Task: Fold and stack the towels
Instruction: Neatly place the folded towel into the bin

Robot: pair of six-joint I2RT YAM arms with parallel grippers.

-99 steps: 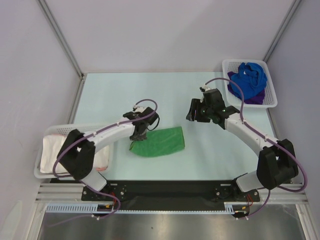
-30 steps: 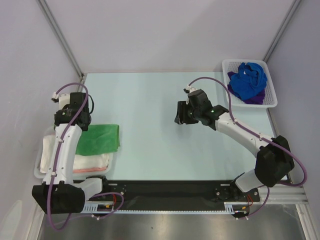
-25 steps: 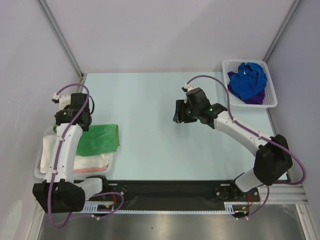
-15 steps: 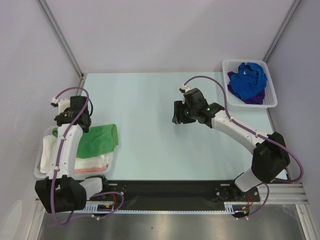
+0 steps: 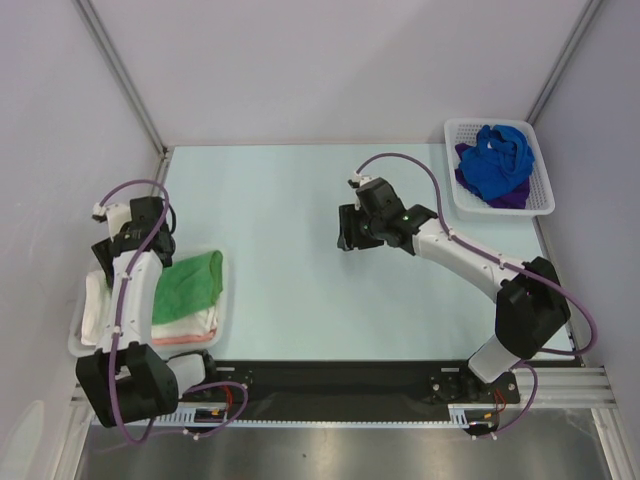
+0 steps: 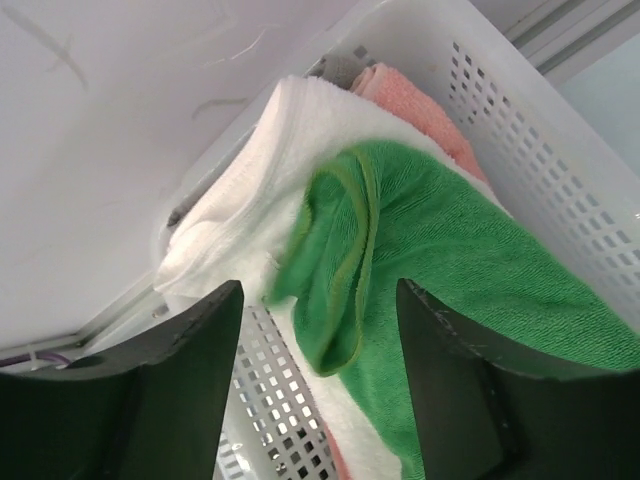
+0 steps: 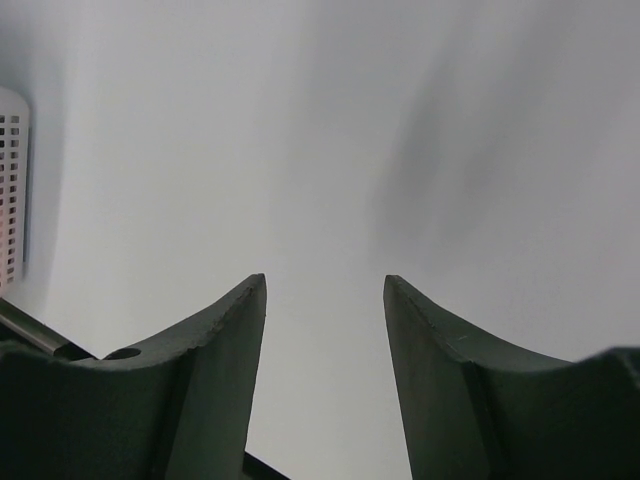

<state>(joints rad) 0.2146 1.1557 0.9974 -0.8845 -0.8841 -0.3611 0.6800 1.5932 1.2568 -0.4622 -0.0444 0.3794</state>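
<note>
A folded green towel (image 5: 190,285) lies on top of white and pink folded towels in the white basket (image 5: 224,300) at the left. My left gripper (image 5: 150,252) hovers over the towel's far left corner, open and empty. In the left wrist view the green towel (image 6: 450,240) rests on the white towel (image 6: 250,170), with one corner folded over between my open left gripper (image 6: 318,300). My right gripper (image 5: 346,228) is open and empty above bare table at mid-table, also seen in the right wrist view (image 7: 325,285).
A second white basket (image 5: 540,205) at the back right holds a crumpled blue towel (image 5: 495,160) over a purple one (image 5: 512,197). Enclosure walls stand close on the left, back and right. The left basket's edge (image 7: 10,180) shows in the right wrist view.
The green towel has gone from the table into the left basket and slid further left until it lies wholly inside. My left gripper moved left with it. My right gripper drifted left.
</note>
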